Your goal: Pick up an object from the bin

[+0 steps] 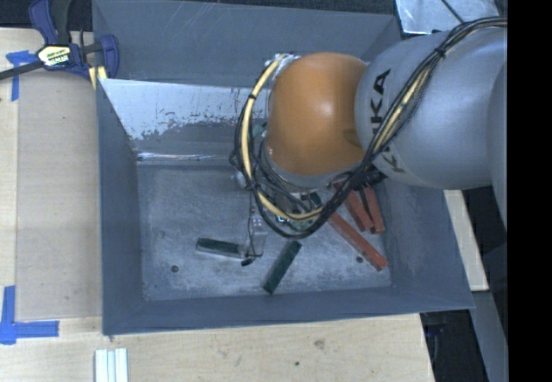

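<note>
1. The jaws hang in the lower middle of the bin [121, 199], at the right end of a flat dark grey piece [216, 247]; their opening I cannot tell.
2. Best to descend straight, clear of the dark green stick [280, 266] beside.

In the bin [164, 199] the left floor lies bare, while the arm [345, 130] blocks the middle and right above a dark flat piece [216, 247], a dark green stick [282, 266] and orange-red sticks [366, 238]

Arm [431, 104] low, end effector [253, 242] downward
</note>
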Tool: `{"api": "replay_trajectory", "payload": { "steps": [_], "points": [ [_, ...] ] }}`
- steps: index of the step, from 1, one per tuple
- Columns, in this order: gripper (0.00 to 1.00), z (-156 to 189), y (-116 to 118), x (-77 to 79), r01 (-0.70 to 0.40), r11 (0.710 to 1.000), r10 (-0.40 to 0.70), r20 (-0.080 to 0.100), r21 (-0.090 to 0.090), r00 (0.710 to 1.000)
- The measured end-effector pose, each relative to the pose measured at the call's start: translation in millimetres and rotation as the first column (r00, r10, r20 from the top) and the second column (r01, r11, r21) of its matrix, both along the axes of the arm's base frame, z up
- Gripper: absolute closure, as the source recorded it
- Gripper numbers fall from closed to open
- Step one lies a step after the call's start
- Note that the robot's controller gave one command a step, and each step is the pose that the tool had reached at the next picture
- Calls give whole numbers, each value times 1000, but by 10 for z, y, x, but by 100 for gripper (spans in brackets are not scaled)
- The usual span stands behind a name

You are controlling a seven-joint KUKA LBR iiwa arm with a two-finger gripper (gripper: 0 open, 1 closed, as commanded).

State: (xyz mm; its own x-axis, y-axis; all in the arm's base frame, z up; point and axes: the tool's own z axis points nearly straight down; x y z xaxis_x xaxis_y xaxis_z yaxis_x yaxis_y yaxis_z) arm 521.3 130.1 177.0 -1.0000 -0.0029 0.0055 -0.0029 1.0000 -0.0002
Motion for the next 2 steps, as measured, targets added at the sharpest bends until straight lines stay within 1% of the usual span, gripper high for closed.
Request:
{"api": "replay_trajectory", "payload": {
  "steps": [1,2],
  "points": [
    [0,-1109,88,27,-112,994,112,1,-1,994],
    [100,-1062,93,53,-109,994,109,10,1,994]
  ]
}}
